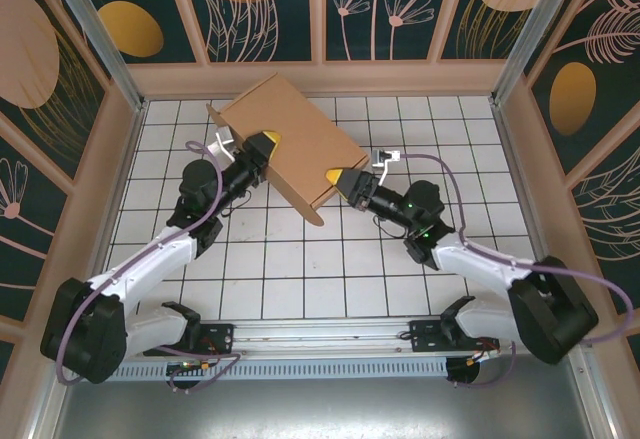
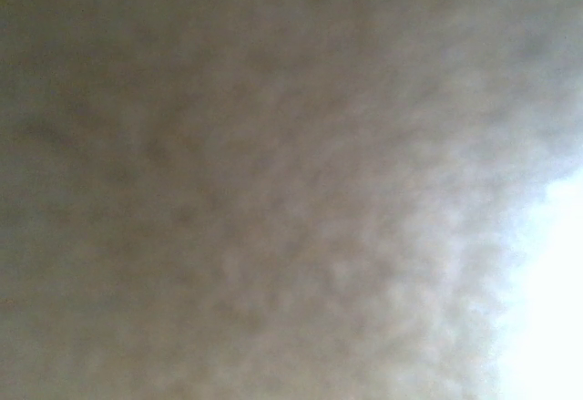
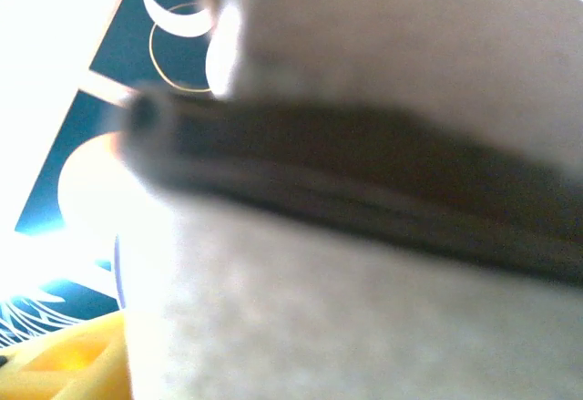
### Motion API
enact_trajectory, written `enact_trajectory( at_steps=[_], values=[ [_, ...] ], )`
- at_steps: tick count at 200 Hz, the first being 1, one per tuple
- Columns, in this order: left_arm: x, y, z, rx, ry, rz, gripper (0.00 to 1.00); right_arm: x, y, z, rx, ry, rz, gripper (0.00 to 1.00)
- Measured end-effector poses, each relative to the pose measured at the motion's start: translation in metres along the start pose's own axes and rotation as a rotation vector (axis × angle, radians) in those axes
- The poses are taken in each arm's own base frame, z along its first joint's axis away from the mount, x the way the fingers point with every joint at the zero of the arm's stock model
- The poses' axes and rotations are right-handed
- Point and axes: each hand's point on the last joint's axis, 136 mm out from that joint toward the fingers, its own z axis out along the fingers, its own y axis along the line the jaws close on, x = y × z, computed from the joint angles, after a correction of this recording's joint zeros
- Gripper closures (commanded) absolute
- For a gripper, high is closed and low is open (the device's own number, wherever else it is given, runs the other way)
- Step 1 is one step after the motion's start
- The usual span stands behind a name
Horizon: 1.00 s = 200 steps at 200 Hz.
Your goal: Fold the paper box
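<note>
The box (image 1: pixel 290 139) is held tilted above the surface (image 1: pixel 300 279), my left tool (image 1: pixel 262 145) and right tool (image 1: pixel 338 176) at its sides; the left grips; if the right does, I cannot tell. Folding seems midway; the next move needs a firm hold.

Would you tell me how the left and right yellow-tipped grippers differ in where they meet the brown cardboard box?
The left gripper meets the brown cardboard box on its left side, farther back; the right gripper meets its near right edge. From above, the left points up-right, the right mostly left. Both are yellow-tipped and against the cardboard; the left grips; whether the right does is unclear.
</note>
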Motion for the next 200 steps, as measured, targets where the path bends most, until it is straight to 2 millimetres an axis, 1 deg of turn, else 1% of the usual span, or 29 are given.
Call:
enact_trajectory(
  at_steps=[15,30,59,80,104,132,154,173,178,185,200],
  values=[
    [0.006,-0.010,-0.002,0.016,0.024,0.028,0.57,0.002,0.009,-0.007,0.008,0.009,-0.071,0.30],
    [0.011,-0.016,-0.004,0.025,0.044,0.051,0.56,0.005,0.014,-0.013,0.021,0.020,-0.140,0.29],
    [0.020,-0.017,-0.005,0.027,0.084,0.063,0.57,0.011,0.017,-0.024,0.052,0.042,-0.239,0.27],
    [0.022,-0.017,-0.005,0.028,0.093,0.071,0.56,0.013,0.015,-0.025,0.059,0.055,-0.242,0.26],
    [0.020,-0.013,-0.004,0.019,0.086,0.062,0.56,0.012,0.009,-0.022,0.031,0.055,-0.197,0.23],
    [0.009,0.007,-0.005,-0.033,0.047,0.031,0.57,0.009,-0.009,-0.012,0.010,0.035,-0.081,0.22],
    [0.005,0.018,-0.008,-0.060,0.026,0.018,0.57,0.005,-0.016,-0.006,-0.008,0.001,0.001,0.18],
    [0.004,0.022,-0.009,-0.069,0.019,0.016,0.57,0.007,-0.017,0.001,-0.012,-0.020,0.054,0.11],
    [0.005,0.024,-0.009,-0.072,0.020,0.015,0.57,0.008,-0.017,0.004,-0.010,-0.021,0.070,0.09],
    [0.005,0.026,-0.009,-0.077,0.021,0.013,0.57,0.009,-0.017,0.007,-0.008,-0.023,0.088,0.01],
    [0.006,0.030,-0.010,-0.086,0.017,0.005,0.57,0.009,-0.016,0.013,-0.001,-0.037,0.100,0.01]
  ],
)
